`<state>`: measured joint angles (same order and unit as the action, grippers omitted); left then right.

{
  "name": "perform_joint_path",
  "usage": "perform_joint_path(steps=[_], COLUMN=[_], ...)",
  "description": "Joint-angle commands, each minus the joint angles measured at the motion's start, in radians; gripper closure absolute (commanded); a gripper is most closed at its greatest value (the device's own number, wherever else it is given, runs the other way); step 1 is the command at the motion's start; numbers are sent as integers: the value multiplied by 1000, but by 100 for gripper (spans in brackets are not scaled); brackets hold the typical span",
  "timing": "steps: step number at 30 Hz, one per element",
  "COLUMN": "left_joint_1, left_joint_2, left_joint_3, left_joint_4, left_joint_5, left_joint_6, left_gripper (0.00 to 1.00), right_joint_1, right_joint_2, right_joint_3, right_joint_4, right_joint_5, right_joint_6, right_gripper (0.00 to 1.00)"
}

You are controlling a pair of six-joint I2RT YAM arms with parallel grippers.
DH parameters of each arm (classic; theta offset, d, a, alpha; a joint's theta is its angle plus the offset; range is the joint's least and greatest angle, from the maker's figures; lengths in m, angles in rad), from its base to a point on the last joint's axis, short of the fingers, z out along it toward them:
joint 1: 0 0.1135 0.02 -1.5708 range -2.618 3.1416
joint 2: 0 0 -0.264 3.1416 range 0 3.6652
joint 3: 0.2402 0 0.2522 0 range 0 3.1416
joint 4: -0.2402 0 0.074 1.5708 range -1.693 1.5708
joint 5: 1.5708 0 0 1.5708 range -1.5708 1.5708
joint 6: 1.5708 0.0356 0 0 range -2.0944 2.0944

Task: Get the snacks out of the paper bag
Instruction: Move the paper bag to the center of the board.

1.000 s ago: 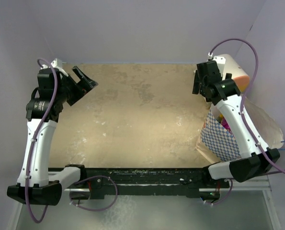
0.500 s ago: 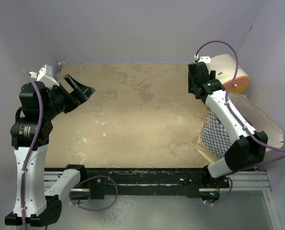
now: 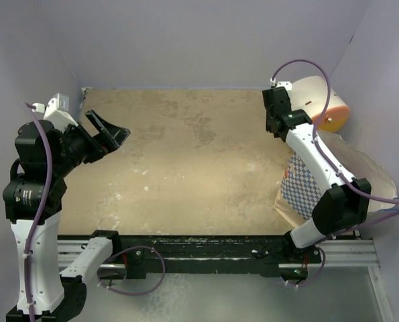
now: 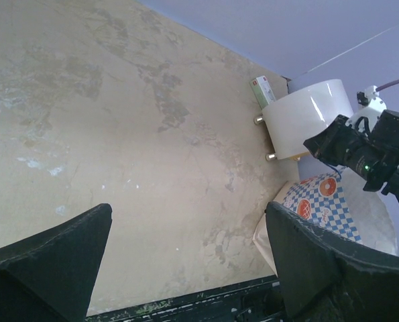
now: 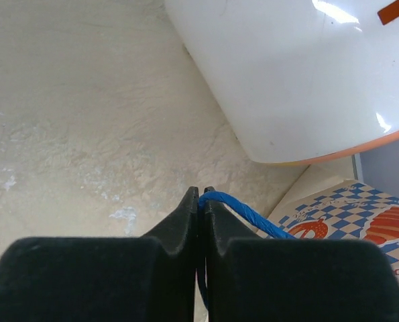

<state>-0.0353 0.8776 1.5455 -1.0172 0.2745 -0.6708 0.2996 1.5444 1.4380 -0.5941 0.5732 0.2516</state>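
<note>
The paper bag [image 3: 305, 193] stands at the table's right edge, blue-and-white checkered with orange-red marks outside, cream inside; it also shows in the left wrist view [image 4: 324, 205] and the right wrist view [image 5: 363, 221]. My right gripper [image 3: 273, 125] [image 5: 200, 195] is shut on the bag's thin blue string handle [image 5: 247, 212], just left of the bag's top. My left gripper [image 3: 109, 131] [image 4: 188, 211] hangs open and holds nothing above the table's left side, far from the bag. The snacks are hidden; my right arm covers the bag's mouth.
A cream cylinder [image 3: 322, 100] [image 4: 305, 118] [image 5: 300, 74] with an orange end lies at the back right corner, right behind my right gripper. A small green-and-red box [image 4: 261, 90] sits against the back wall beside it. Purple walls close in the table.
My right gripper has shut on the blue handle and shifted slightly left. My left arm has swung back toward the left wall, jaws still open.
</note>
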Motion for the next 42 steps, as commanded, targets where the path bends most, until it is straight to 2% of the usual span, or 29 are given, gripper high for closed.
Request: perform_joint_path(steps=[1,11,20,24,32,35,39,42], left_joint_1=[-3,-3,-3,-3,-3,-3,-3,-3], left_joint_2=[29,51,53,40,25,13,-7,-18], left_joint_3=[7,-63,-82,-62,-23,-14,8,53], left_joint_4=[39,120,134,104,51,27,-14,-67], left_joint_5=[31,103,148,134,92,71,39,-21], left_joint_6=[9,-30,-48,-32,-11,-8,-4,6], left_gripper=[1,1,1,1,1,1,1,1], right_joint_1=[-4,-3,12,94,348,443,522,570], right_joint_2=[-109,-185,-227,-205,-60,45,206,333], right_joint_3=[10,20,38,73,203,273,410,586], right_joint_4=[-1,-106,-108,-87,23,85,199,254], right_joint_5=[-116,-442,-713,-736,-768,-776,-853,-907], right_joint_6=[3,-114,-80,-39,100,133,212,273], right_gripper=[98,100,100,100,100,100,100,100])
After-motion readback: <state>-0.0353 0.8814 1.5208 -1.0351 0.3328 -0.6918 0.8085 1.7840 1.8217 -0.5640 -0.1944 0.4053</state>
